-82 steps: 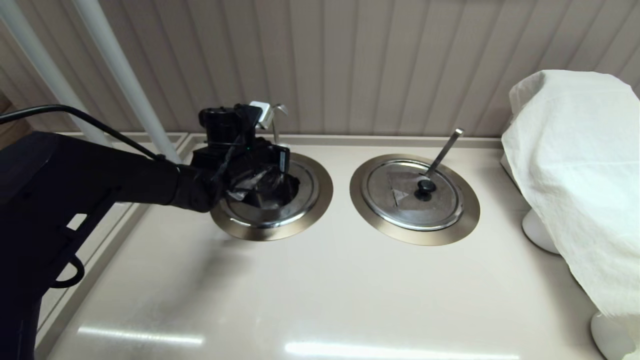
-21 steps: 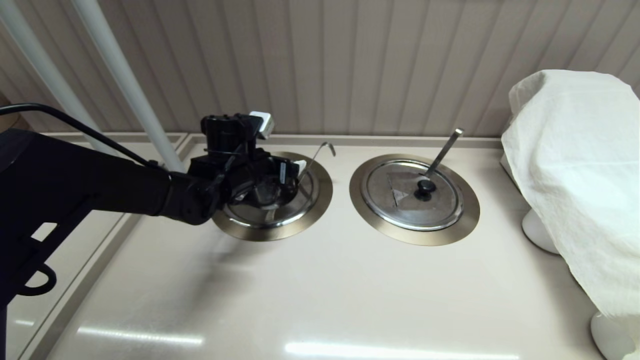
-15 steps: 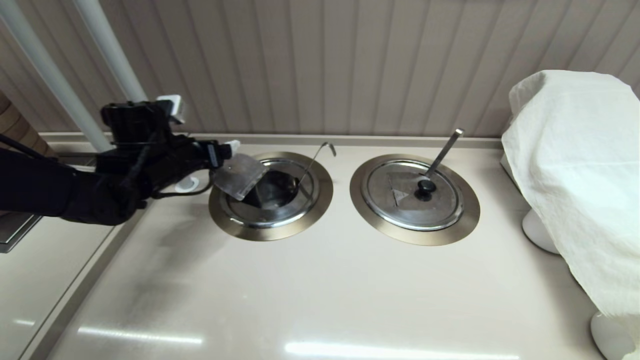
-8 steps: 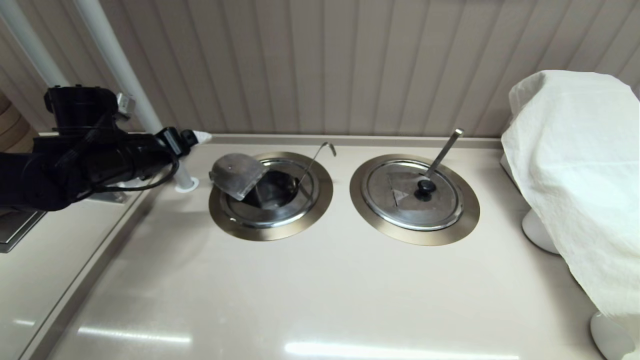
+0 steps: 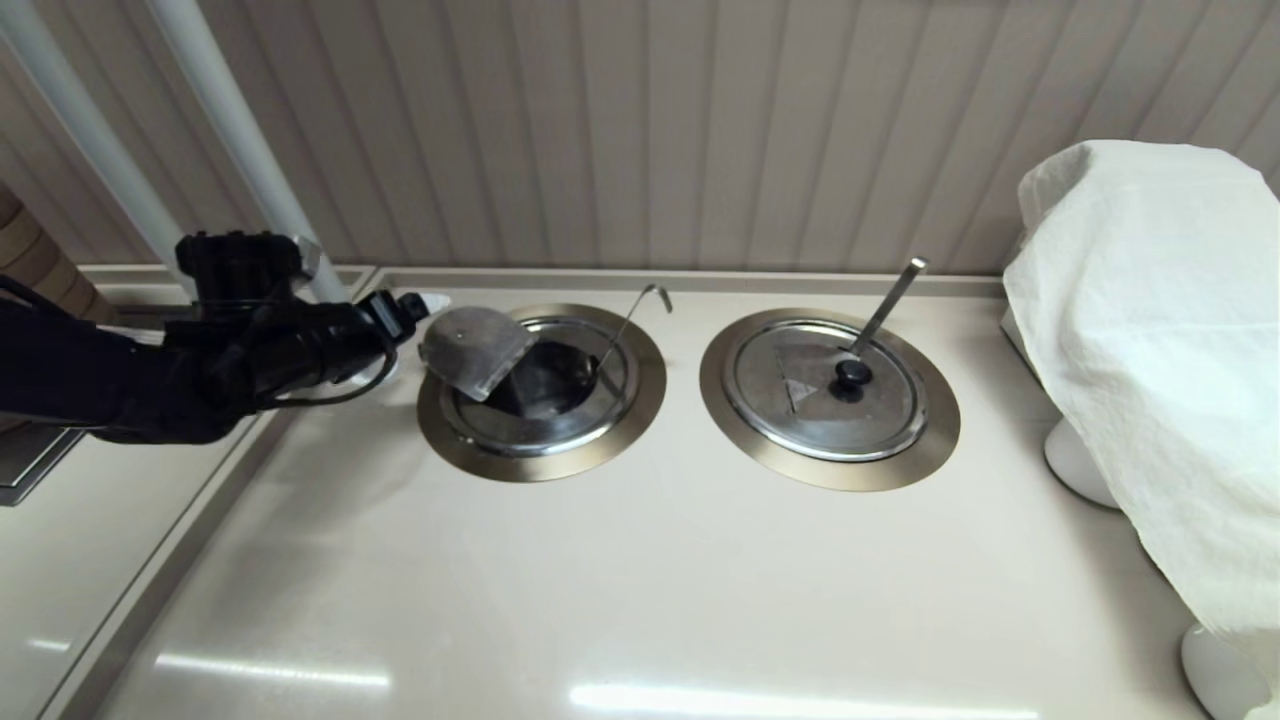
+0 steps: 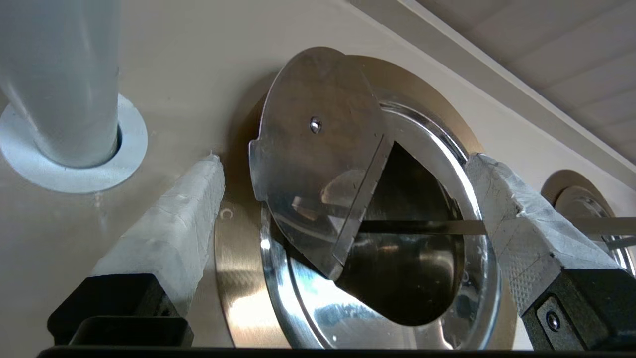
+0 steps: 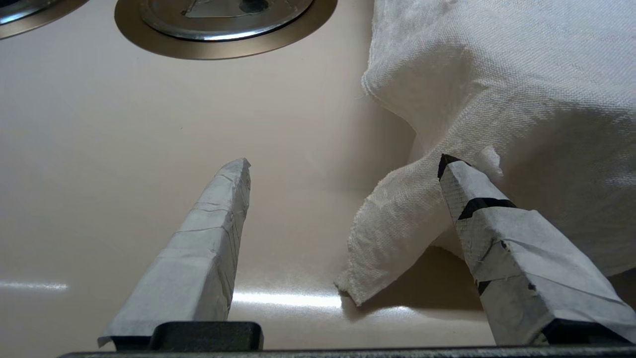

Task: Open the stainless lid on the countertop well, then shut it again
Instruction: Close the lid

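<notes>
Two round wells sit side by side in the smooth beige countertop (image 5: 620,600), each ringed by a wide brushed bronze-toned flange. On the left countertop well (image 5: 470,450), the stainless lid (image 5: 470,348) is hinged along a straight crease: its left flap stands tilted up, showing a dull steel underside with a small rivet, while the dark round hole lies exposed beside it. A thin hook-ended wire handle (image 5: 640,305) rises from that well's far right edge. The right well keeps its twin lid (image 5: 800,410) flat, black knob (image 5: 852,372) at centre, a flat bar handle (image 5: 893,293) leaning out. The left gripper (image 5: 425,302) hovers just left of the raised flap, its padded fingers (image 6: 174,238) spread wide and empty. The right gripper (image 7: 343,164) waits near a crumpled white cloth (image 5: 1150,330), fingers likewise wide apart and empty.
</notes>
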{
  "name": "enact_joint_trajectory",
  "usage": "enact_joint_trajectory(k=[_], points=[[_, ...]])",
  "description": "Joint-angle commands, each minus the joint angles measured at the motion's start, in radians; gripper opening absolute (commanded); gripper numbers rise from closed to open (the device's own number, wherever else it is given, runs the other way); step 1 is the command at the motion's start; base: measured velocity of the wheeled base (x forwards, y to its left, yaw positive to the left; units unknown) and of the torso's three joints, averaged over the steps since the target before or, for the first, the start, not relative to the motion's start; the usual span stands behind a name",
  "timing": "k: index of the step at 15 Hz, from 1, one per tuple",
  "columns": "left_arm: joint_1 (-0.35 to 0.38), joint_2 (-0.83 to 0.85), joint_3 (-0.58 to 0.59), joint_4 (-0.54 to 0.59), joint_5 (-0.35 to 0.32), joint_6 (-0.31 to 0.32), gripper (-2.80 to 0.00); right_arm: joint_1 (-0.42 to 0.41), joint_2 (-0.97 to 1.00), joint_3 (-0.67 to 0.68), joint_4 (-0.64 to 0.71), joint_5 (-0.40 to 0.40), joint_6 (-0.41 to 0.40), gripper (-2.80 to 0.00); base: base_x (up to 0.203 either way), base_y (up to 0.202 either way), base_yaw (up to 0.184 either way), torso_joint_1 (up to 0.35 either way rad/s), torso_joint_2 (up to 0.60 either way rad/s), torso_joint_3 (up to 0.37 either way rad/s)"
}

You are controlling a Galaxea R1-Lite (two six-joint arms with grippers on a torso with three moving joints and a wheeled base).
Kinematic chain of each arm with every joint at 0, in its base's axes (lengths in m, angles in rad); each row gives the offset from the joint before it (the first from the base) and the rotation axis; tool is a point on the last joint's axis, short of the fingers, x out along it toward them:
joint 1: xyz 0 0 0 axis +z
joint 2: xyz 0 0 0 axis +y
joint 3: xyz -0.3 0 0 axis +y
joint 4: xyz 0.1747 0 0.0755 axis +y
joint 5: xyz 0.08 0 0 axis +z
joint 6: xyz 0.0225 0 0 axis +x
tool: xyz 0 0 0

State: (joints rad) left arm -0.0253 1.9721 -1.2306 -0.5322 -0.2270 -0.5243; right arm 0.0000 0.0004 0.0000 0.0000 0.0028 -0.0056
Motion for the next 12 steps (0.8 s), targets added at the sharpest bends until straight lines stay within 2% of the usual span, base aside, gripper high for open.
enact_joint_trajectory(k=[1,3,6,12], points=[[-0.003,0.063,0.028,-0.1,-0.002,0.0,0.0,0.0,0.0,0.0,0.0,0.0,-0.001,0.0,0.0,0.0,0.0,0.0,0.0,0.0],[-0.003,0.109,0.047,-0.193,-0.006,0.0,0.0,0.0,0.0,0.0,0.0,0.0,-0.001,0.0,0.0,0.0,0.0,0.0,0.0,0.0],[0.001,0.137,0.075,-0.255,-0.05,-0.001,0.0,0.0,0.0,0.0,0.0,0.0,-0.001,0.0,0.0,0.0,0.0,0.0,0.0,0.0],[0.005,0.165,0.066,-0.281,-0.059,-0.008,0.0,0.0,0.0,0.0,0.0,0.0,-0.001,0.0,0.0,0.0,0.0,0.0,0.0,0.0]])
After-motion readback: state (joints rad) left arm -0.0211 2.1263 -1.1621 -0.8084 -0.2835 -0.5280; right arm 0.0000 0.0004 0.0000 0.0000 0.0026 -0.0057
